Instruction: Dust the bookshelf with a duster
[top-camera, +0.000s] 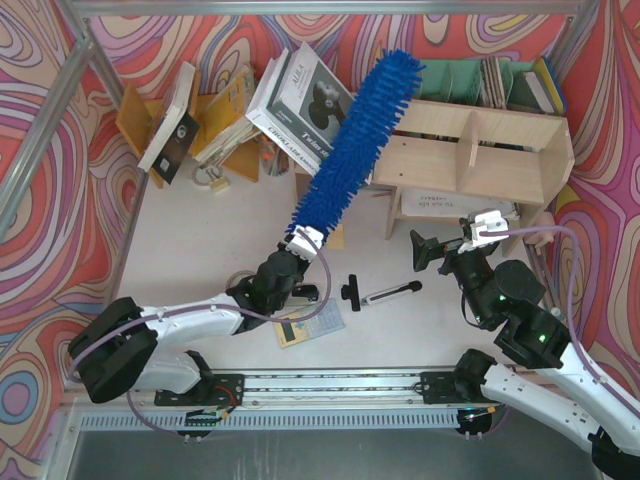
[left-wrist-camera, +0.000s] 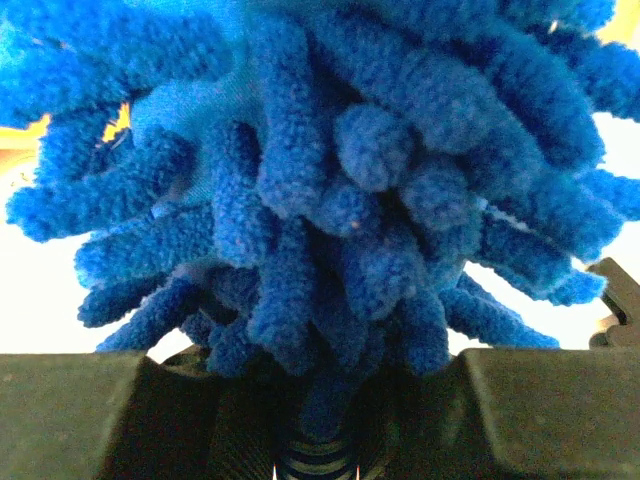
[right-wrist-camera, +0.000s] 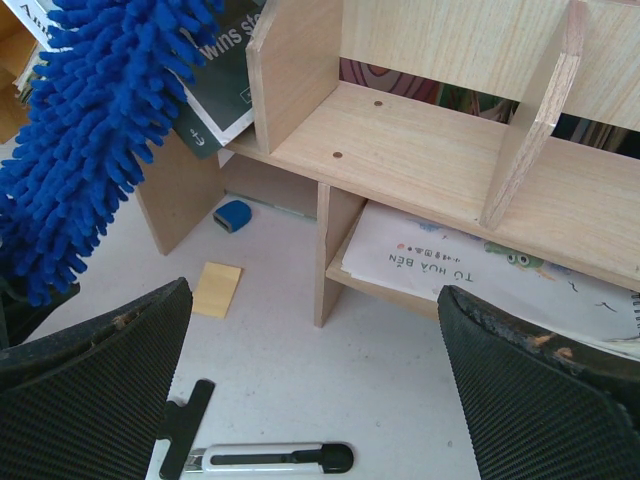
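Dusting step: my left gripper (top-camera: 303, 240) clamps the duster (top-camera: 355, 130) by its handle, head slanting toward the bookshelf (top-camera: 500, 150), upper right; my right gripper (top-camera: 455, 238) gapes empty. Next, likely: sweep along its top board.

1 overhead view downward, 2 low wrist views forward, the duster (top-camera: 351, 146) common to all 3

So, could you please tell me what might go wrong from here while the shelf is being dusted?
1. The duster, gripped at its handle by the left gripper, crosses the leaning books beside the bookshelf; a sideways sweep could topple them.
2. The right gripper hangs open just in front of the bookshelf, so the arms might collide there.
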